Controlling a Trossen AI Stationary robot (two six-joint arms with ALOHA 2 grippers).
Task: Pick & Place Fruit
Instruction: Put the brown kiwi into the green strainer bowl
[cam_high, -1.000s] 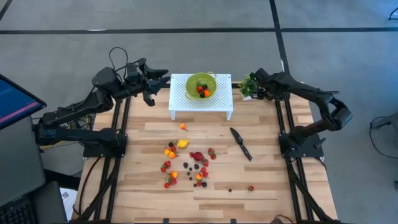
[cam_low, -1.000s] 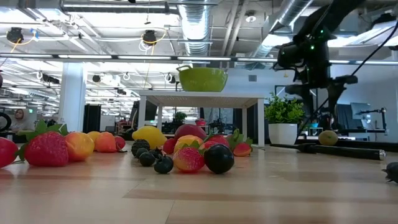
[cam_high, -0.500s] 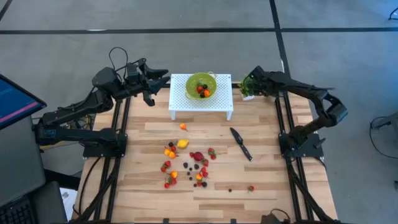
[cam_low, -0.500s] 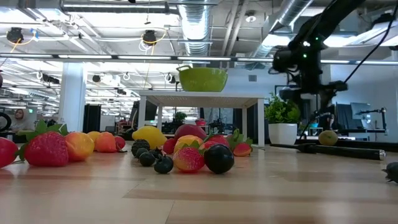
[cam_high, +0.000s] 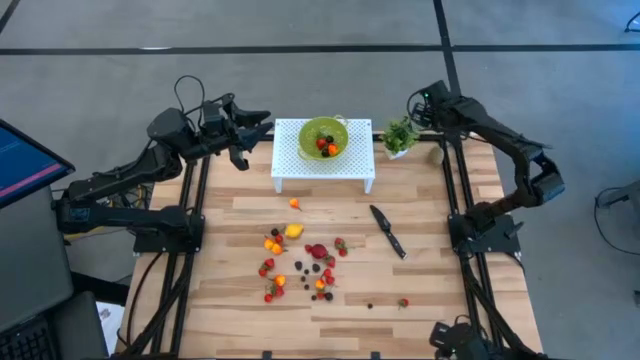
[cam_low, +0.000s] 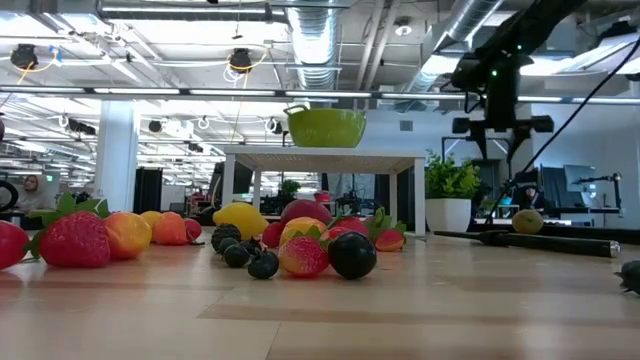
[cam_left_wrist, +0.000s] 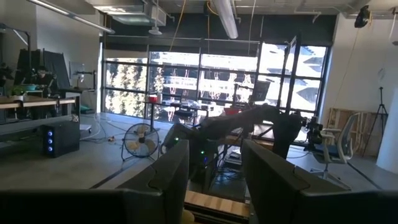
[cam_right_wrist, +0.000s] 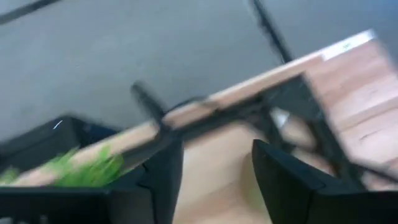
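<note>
Toy fruits (cam_high: 298, 262) lie scattered on the wooden table (cam_high: 430, 290) at centre-near, in a loose cluster: strawberries, orange and yellow pieces, dark berries. One small orange piece (cam_high: 295, 204) sits apart, just near of the white stand (cam_high: 290, 165). One red berry (cam_high: 403, 302) lies alone toward the near right.

A green bowl (cam_high: 311, 131) stands on the white stand at far centre and holds a few red, orange and dark pieces (cam_high: 326, 146).

A brown-green fruit (cam_low: 527, 221) sits at far right; a black knife (cam_high: 388, 231) lies right of the cluster.

Left claw (cam_high: 262, 124) hovers at the far left, beside the stand's left edge, fingers (cam_left_wrist: 166, 176) moderately apart, nothing between them.

Right claw (cam_high: 416, 104) is raised at the far right, just beyond a small potted plant (cam_high: 399, 136). Fingers (cam_right_wrist: 283, 180) apart with nothing between them, as far as the blurred wrist view shows.
</note>
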